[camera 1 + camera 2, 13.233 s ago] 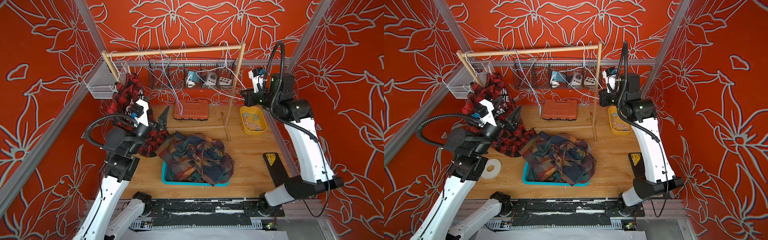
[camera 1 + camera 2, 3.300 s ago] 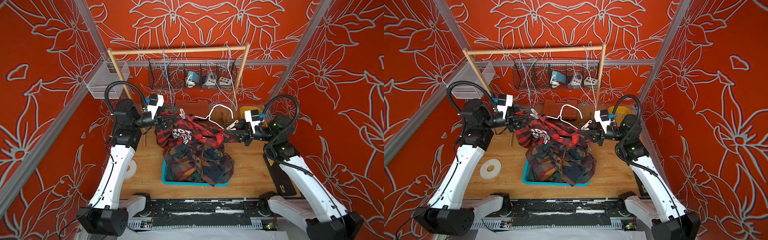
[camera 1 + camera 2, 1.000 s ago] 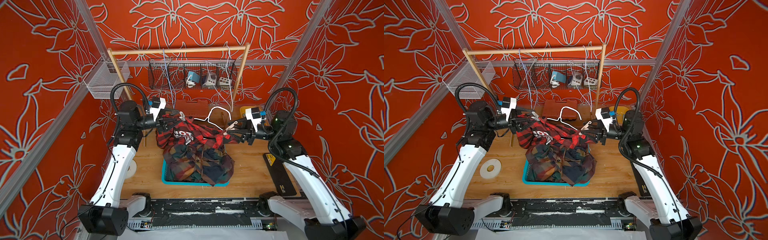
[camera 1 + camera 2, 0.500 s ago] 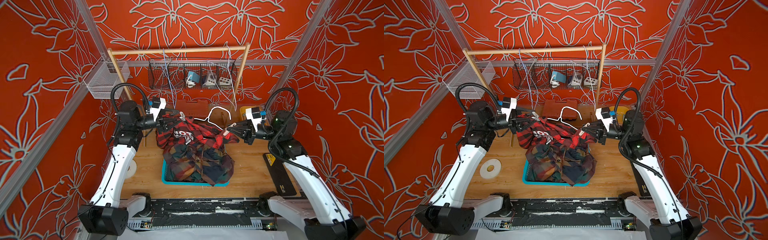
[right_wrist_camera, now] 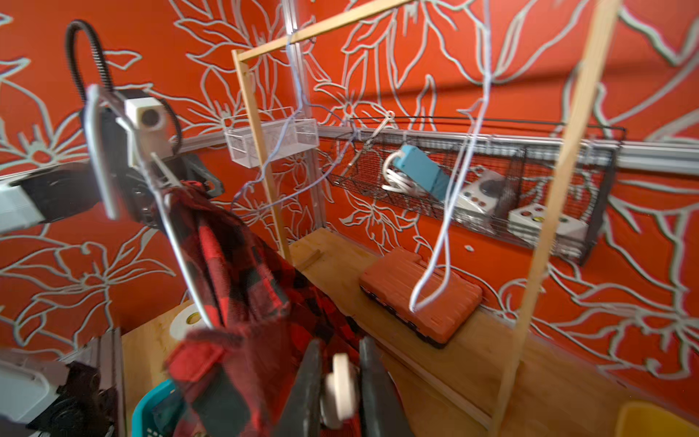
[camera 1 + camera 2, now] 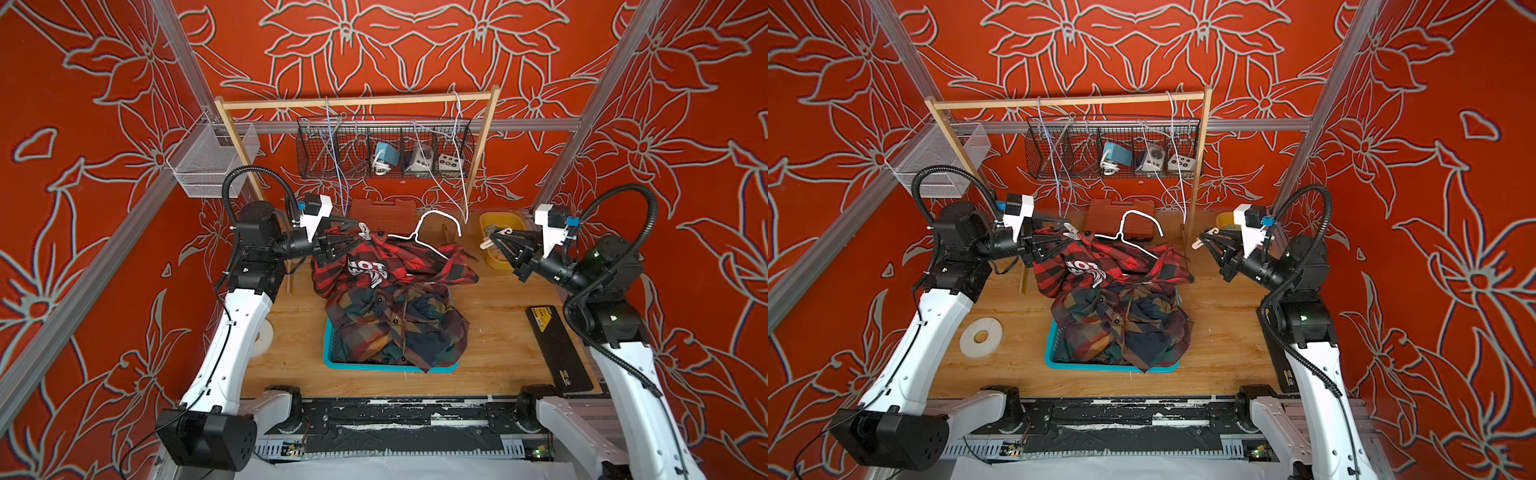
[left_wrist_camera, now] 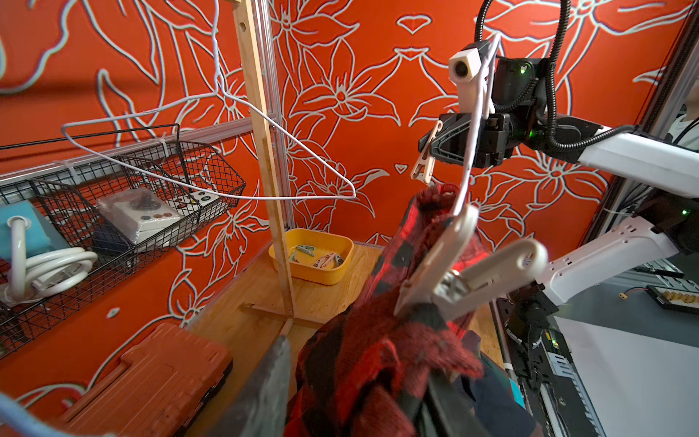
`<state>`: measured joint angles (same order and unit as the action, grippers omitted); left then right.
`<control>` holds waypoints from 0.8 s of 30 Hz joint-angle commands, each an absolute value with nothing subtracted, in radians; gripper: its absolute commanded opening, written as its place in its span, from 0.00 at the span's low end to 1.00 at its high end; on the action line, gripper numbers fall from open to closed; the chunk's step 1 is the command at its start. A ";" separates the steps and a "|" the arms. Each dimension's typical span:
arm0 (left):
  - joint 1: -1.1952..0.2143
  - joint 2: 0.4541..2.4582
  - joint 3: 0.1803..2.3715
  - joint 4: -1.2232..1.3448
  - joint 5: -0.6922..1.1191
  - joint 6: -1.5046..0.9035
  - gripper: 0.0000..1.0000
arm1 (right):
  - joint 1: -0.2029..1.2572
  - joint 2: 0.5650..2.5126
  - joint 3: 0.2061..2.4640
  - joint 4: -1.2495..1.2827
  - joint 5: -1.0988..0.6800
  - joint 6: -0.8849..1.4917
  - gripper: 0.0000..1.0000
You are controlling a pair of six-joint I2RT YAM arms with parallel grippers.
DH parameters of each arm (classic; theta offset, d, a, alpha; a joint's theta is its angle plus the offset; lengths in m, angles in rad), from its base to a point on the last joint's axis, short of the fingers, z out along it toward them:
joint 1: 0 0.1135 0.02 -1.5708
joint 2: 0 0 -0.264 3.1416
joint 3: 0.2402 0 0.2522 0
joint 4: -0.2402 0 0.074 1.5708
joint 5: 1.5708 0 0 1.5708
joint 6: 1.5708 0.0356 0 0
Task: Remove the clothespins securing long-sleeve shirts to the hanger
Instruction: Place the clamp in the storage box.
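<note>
Red and black squares cover the red shirt (image 6: 390,266), and I hold it up at one end over the middle of the wooden counter (image 6: 490,332). It has big white letters on it. My left gripper (image 6: 338,245) is closed on one shoulder of this shirt, and the cloth bunches up between its black fingers. A white clothespin (image 6: 365,230) is clipped on that same shoulder, right beside my left gripper. A white hanger (image 6: 432,216) sits inside the shirt with its hook sticking up in the air. The other end of the shirt hangs loose and droops down onto the dark shirts (image 6: 395,328). Those lie in a heap in the blue basket (image 6: 374,365) on the counter. My right gripper (image 6: 498,240) is off to the side, apart from the red shirt. It pinches a cream clothespin (image 7: 425,159) tight between its two fingers. That clothespin touches no cloth. It is up in the air near the yellow tub (image 7: 321,278), which stands on the counter by the foot of the wooden rack (image 6: 353,99). A few more small clothespins (image 7: 327,260) lie inside the tub, some mint and some pale.
</note>
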<state>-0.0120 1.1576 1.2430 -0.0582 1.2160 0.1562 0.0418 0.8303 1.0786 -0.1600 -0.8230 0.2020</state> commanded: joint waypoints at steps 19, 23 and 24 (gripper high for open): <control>-0.040 1.145 1.260 0.006 1.187 0.128 0.00 | -0.169 1.283 0.980 -0.055 -0.295 0.461 0.00; -0.055 1.137 1.265 -0.031 1.162 0.163 0.00 | -0.167 1.543 1.128 -0.015 -0.260 0.457 0.07; -0.057 1.137 1.264 -0.033 1.161 0.165 0.00 | -0.167 1.598 1.173 -0.028 -0.263 0.455 0.23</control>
<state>-0.0452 1.1576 1.2430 -0.0414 1.1595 0.1452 -0.1642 1.5055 1.0786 -0.0910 -0.3298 0.4438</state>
